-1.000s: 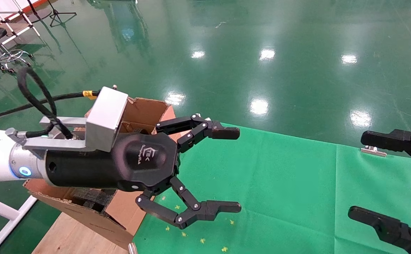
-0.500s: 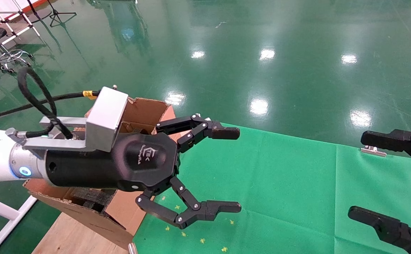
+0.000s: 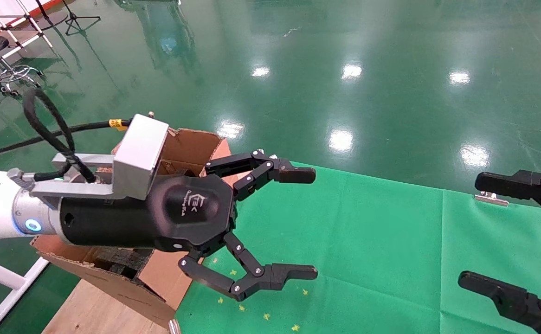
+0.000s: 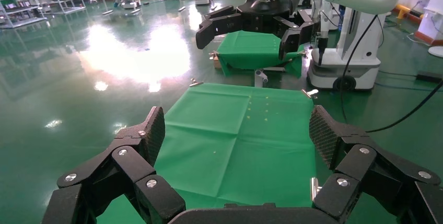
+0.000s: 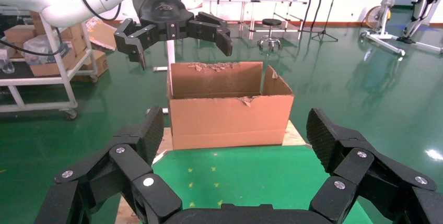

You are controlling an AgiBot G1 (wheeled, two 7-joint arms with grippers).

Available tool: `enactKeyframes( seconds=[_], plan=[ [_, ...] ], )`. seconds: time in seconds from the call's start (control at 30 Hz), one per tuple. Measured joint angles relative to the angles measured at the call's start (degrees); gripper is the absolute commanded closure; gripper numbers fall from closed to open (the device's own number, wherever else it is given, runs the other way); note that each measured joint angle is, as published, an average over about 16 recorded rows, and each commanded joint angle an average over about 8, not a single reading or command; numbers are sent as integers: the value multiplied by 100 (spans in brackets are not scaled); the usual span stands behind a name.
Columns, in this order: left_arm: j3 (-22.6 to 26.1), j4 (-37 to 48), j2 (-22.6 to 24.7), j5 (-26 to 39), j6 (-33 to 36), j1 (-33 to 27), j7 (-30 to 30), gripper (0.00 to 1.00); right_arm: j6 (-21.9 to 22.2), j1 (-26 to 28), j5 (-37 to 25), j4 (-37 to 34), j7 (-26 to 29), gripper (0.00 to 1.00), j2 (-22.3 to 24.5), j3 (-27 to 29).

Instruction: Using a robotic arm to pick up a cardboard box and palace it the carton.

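Glossy green workshop flooring [image 3: 368,93] reflected the ceiling lights behind a bench draped in a bright green cloth [image 3: 368,250], where the white robotic arm with its silver wrist and blue light ring [image 3: 1,208] reached in from the robot's left. Its black jointed left pincer [image 3: 305,222] hung wide open and empty above the cloth, just beyond the large brown corrugated carton with ragged torn flaps [image 3: 191,144]. That carton stood at the left end of the bench, beside the cloth's edge, with dark grey foam pieces [image 3: 117,262] showing inside it. A grey bracket [image 3: 140,155] and a looping black cable [image 3: 48,125] rode on the wrist. At the right edge of the head view the all-black right pincer [image 3: 488,232] was also spread open, holding nothing, above the far end of the cloth. From the right wrist, the carton [image 5: 230,109] faced the camera with the left pincer [image 5: 177,36] suspended above it. The small taped cardboard box could not be made out in any view; it may have lain inside the carton, hidden by the arm. Small yellow flecks [image 3: 267,316] dotted the cloth near the carton.
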Motion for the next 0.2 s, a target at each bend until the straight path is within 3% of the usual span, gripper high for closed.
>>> enactKeyframes(
  seconds=[0.2],
  plan=[
    [0,0,0,0,0,0,0,0,0,0,0,0,0,0,0,0]
  ],
)
